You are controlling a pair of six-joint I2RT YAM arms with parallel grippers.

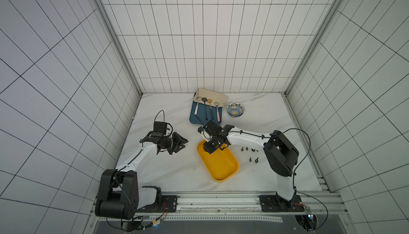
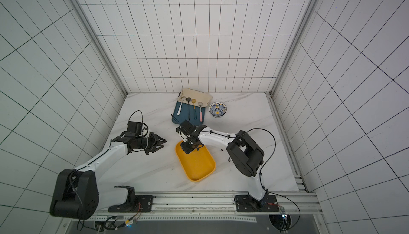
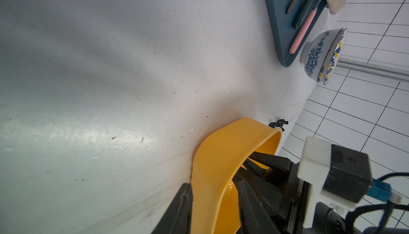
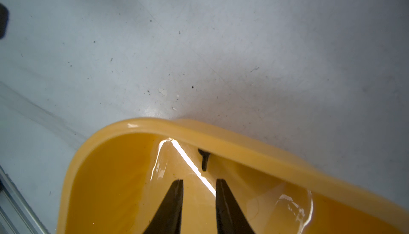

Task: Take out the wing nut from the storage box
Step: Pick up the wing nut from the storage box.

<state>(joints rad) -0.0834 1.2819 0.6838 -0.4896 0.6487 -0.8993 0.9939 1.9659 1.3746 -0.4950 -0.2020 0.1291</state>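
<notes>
storage box (image 1: pixel 221 166): yellow tub, flat on the table (image 1: pixel 166 173), front-centre; you get it in both top views.
wing nut (image 4: pixel 204 160): small black piece inside the tub, right up against the wall under the rim, near the corner your right arm is working.
right gripper (image 4: pixel 199 183): yours is down inside the tub, fingers parted with nothing between them, tips just short of the nut.
left gripper (image 1: pixel 186 144): your claw is spread and empty, just beside the tub, not touching it.
loose nuts (image 1: pixel 250 160): several on the table to the right of the tub.
blue tray (image 1: pixel 193 117), bowl (image 1: pixel 235 109): behind the tub.
</notes>
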